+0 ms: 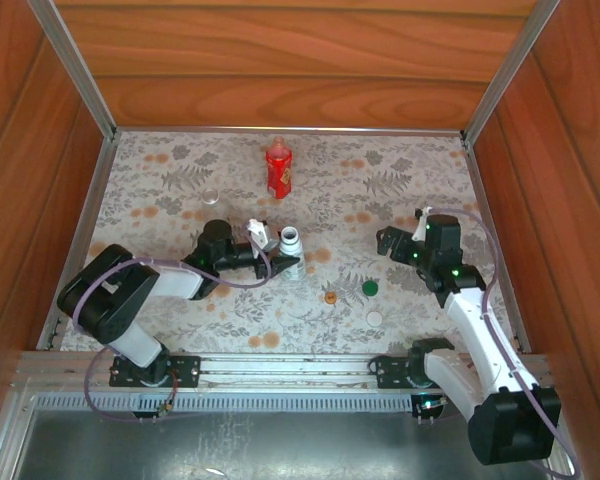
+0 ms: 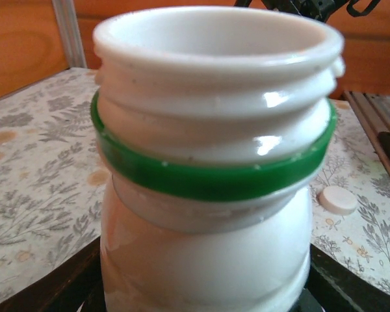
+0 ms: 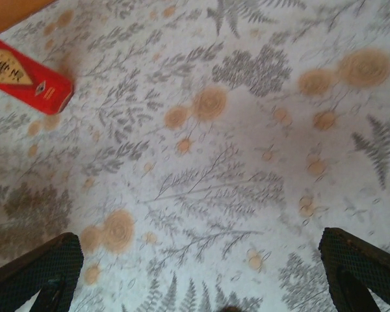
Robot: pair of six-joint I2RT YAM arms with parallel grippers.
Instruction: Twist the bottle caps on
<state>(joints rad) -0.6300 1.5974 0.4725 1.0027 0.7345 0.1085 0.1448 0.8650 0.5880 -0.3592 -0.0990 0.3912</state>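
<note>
A white bottle (image 1: pixel 292 240) with a green neck ring stands upright near the table's middle, its mouth uncapped. My left gripper (image 1: pixel 281 265) is part shut around the bottle's body (image 2: pixel 208 260), with the dark fingers (image 2: pixel 71 286) at both sides. Right of it on the cloth lie an orange cap (image 1: pixel 330 297), a green cap (image 1: pixel 370 288) and a white cap (image 1: pixel 374 319) (image 2: pixel 338 199). A red bottle (image 1: pixel 278 170) (image 3: pixel 26 75) stands at the back. A clear bottle (image 1: pixel 212 197) shows faintly at back left. My right gripper (image 1: pixel 385 240) (image 3: pixel 201 273) hangs open over bare cloth.
A floral cloth (image 1: pixel 410 180) covers the table, and wooden walls (image 1: pixel 280 70) close it in on three sides. A metal rail (image 1: pixel 280 365) runs along the near edge by the arm bases.
</note>
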